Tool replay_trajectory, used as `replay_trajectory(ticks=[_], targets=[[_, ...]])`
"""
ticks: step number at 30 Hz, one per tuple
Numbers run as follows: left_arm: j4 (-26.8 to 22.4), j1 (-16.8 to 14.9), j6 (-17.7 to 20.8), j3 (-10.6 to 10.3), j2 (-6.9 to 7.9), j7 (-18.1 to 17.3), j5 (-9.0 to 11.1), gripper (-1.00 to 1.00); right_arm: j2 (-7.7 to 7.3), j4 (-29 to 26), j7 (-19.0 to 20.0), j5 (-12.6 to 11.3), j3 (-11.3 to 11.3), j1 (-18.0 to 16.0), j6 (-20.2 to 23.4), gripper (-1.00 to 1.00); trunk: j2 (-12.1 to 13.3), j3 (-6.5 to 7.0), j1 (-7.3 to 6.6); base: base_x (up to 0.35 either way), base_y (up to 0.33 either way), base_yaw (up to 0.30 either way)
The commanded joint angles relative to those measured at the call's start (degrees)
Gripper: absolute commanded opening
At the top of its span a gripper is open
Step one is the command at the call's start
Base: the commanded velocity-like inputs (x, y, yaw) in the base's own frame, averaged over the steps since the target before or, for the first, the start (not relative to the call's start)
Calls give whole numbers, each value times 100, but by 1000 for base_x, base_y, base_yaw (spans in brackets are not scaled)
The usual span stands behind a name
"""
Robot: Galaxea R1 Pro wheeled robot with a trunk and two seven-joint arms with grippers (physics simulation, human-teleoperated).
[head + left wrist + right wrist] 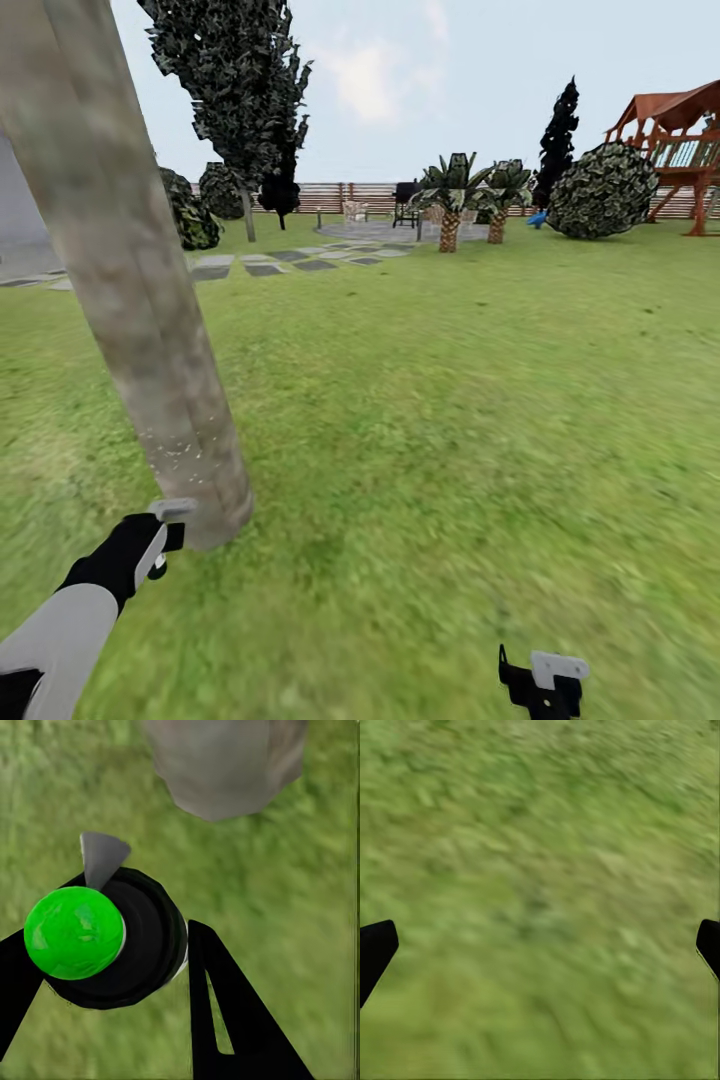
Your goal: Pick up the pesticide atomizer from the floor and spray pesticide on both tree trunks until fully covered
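Note:
A thick mottled grey-tan tree trunk point(130, 300) leans up the left of the head view, and its base point(225, 765) shows in the left wrist view. Fine white pesticide specks point(178, 452) dot the trunk low down. My left gripper point(150, 545) is shut on the pesticide atomizer point(105, 937), a black bottle with a bright green round cap and a grey nozzle point(172, 510) a clear gap away from the trunk's foot. The black fingers point(217, 1020) flank the bottle. Low at the right, my right gripper point(545, 680) hangs open over bare grass point(540, 870).
Grass floor point(450, 420) stretches wide to the right. Grey stepping stones point(260, 265) lead to a patio. Two short palms point(450, 200), a round shrub point(603, 190), a wooden playset point(680, 140), black cypress-like trees point(240, 90) and a slat fence point(340, 195) stand far back.

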Motion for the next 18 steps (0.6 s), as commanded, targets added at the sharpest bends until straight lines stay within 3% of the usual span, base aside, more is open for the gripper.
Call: replay_trajectory(ticks=[1, 18], targets=[[-10, -3, 26, 17, -2, 3, -15, -100, -1, 6, -30, 61, -33, -4, -10, 100, -2, -5, 1, 163, -237, 33], [-9, -3, 18, 10, -17, 3, -14, -100, -3, 0, -48, 53, -38, -4, -10, 100, -2, -5, 1, 54, -271, 2]])
